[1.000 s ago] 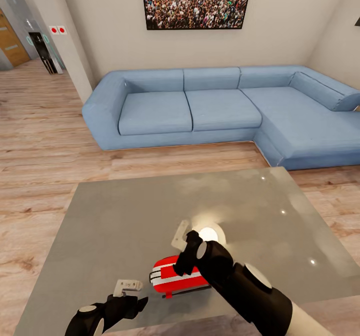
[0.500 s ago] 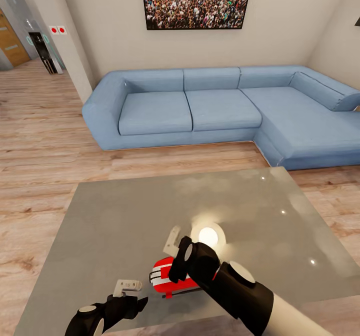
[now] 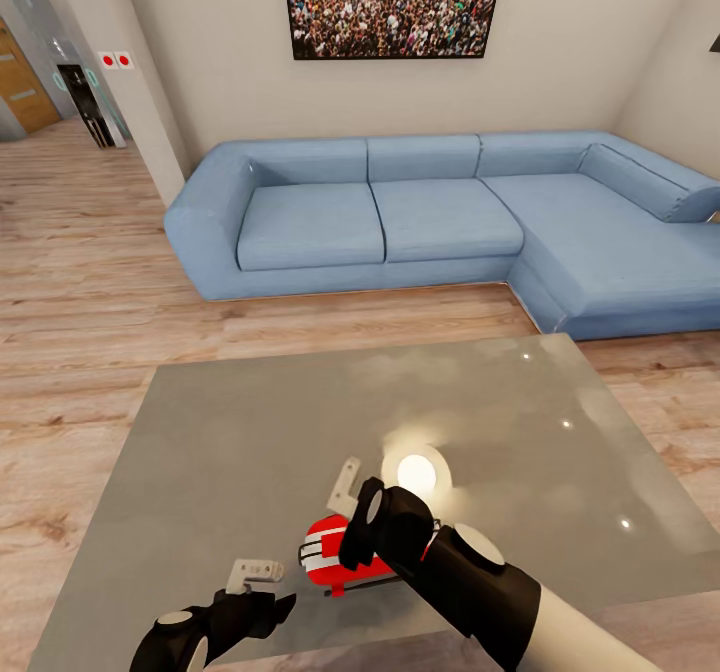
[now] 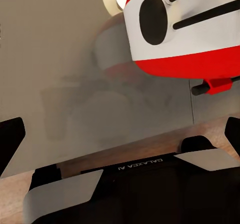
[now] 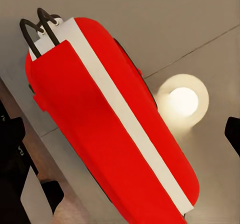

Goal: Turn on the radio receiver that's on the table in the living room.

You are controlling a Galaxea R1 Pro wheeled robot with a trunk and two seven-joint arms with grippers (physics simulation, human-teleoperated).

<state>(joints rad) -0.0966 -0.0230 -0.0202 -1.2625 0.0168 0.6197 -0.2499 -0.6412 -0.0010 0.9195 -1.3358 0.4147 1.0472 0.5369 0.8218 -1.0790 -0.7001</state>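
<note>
Light wood flooring is running under a blue corner sofa (image 3: 420, 222) and a crowd picture (image 3: 392, 2) on the off-white wall, and in front a glossy grey bench (image 3: 250, 432) is carrying the radio receiver (image 3: 335, 554) near its near edge. In the right wrist view the red body with its white band (image 5: 115, 134) is lying directly below the right pincer (image 3: 358, 537), long axis slanting across the frame, wire handle (image 5: 37, 24) at one end. That pincer is hovering right over the radio with its fingers spread wide and gripping nothing. The left pincer (image 3: 262, 607) is waiting low at the bench edge, also spread and empty, facing the dial end (image 4: 155, 16). The right arm is clearly the nearer one; the coming press probably needs only a short drop onto the casing.
</note>
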